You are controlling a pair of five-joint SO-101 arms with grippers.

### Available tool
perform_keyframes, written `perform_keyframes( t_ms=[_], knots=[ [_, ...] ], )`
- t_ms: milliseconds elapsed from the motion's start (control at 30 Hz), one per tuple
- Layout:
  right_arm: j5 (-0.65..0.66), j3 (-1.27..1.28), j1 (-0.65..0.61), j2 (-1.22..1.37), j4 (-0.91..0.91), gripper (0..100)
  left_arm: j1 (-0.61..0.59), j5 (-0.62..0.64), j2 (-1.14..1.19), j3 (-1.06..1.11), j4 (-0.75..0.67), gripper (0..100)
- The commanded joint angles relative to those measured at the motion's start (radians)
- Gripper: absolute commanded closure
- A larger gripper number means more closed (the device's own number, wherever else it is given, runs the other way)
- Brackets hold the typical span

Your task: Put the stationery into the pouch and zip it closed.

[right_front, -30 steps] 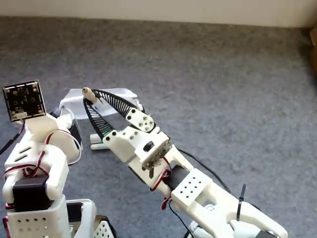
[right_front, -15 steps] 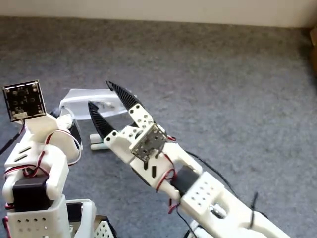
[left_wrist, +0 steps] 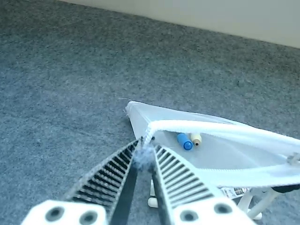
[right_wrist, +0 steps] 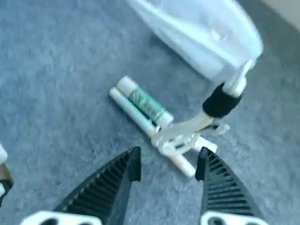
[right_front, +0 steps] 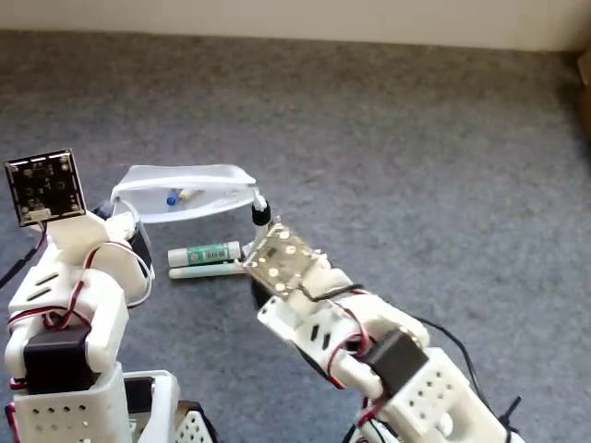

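Pinching pouch (left_wrist: 220, 159) rim: left end effector (left_wrist: 146, 146)

An indoor room set up as a small robotics test corner, more lab or hobby bench than kitchen or shop; the working surface is a grey carpet-like covering (right_front: 434, 138) that runs to the frame's edges, and whether it is floor or counter cannot be told; along the top it meets a pale plain wall strip (right_front: 323, 18); a sliver of brown wood (right_front: 585, 92) shows at the right edge; one white arm (right_front: 65, 323) at lower left and another white arm (right_front: 406, 369) at lower right look printed, with loose red and black wires (right_front: 55, 318) and a bare black circuit board (right_front: 42, 187).
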Motion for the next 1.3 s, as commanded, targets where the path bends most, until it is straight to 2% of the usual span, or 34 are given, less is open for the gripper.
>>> perform_keyframes(
  t_ms=[0, 67, 167, 367, 567, 800, 1267],
  knots=[
    [-0.005, -0.007, 0.013, 0.154, 0.013, 80.4, -0.010, 0.012, 0.001, -0.005, -0.012, 99],
    [0.000, -0.015, 0.010, 0.255, 0.008, 80.3, -0.010, 0.012, 0.001, -0.005, -0.011, 99],
    [0.094, -0.079, 0.008, 0.414, 0.002, 80.3, -0.012, 0.012, 0.002, -0.005, -0.009, 99],
    [0.199, -0.197, 0.008, 0.674, -0.004, 80.3, -0.091, 0.023, -0.001, -0.007, -0.012, 99],
    [0.198, -0.332, 0.008, 0.845, -0.088, 80.3, -0.140, 0.046, -0.002, -0.012, -0.012, 99],
    [0.199, -0.432, 0.007, 0.929, -0.163, 80.3, -0.223, 0.063, -0.004, -0.005, -0.034, 99],
    [0.199, -0.628, -0.018, 1.276, -0.206, 80.7, -0.226, 0.071, -0.004, -0.004, -0.026, 99]
  ],
)
